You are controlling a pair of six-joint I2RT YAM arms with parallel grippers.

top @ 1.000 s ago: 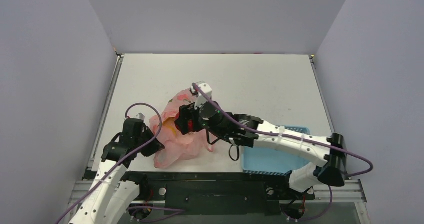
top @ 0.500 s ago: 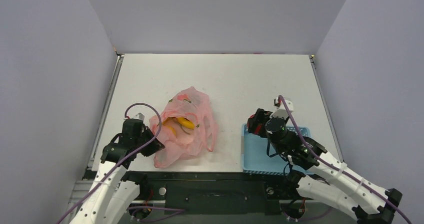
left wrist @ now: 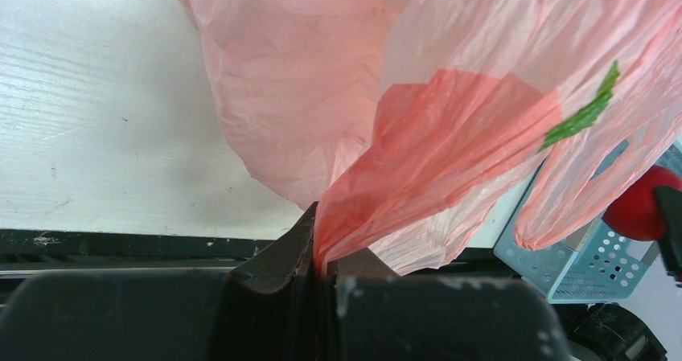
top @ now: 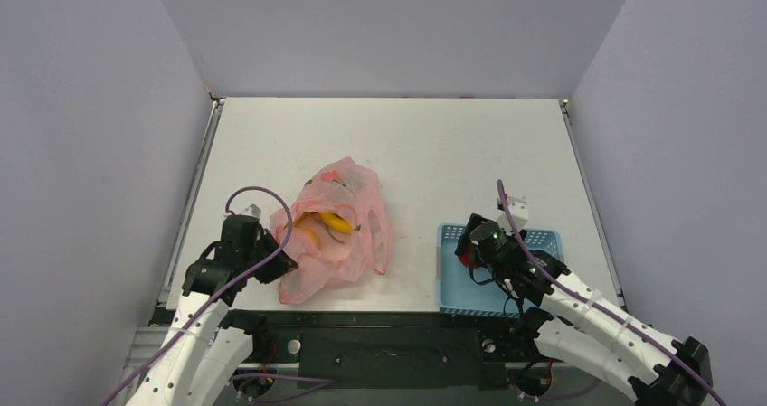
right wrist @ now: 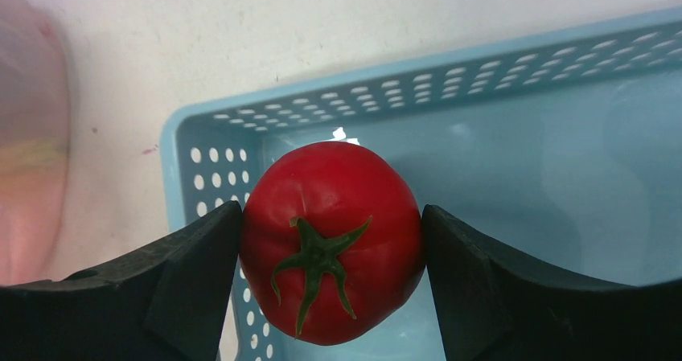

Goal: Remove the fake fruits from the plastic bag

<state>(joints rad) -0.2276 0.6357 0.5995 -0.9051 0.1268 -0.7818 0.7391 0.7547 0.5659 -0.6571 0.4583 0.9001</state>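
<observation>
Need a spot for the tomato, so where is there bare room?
Bare: the table's far half beyond the plastic bag and blue basket, the strip between them, the basket floor. Crowded: near-left, where the left tool pinches the bag.

1. The plastic bag veils its contents: only yellow fruits show through, with unclear outlines.
2. From above, the right claw covers most of the red tomato.
3. The basket is cut off by the right wrist view's right and bottom edges.

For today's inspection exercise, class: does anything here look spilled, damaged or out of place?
Nothing stands out: the left end effector pinches the crumpled pink bag, the right end effector holds the red tomato over the blue basket.
</observation>
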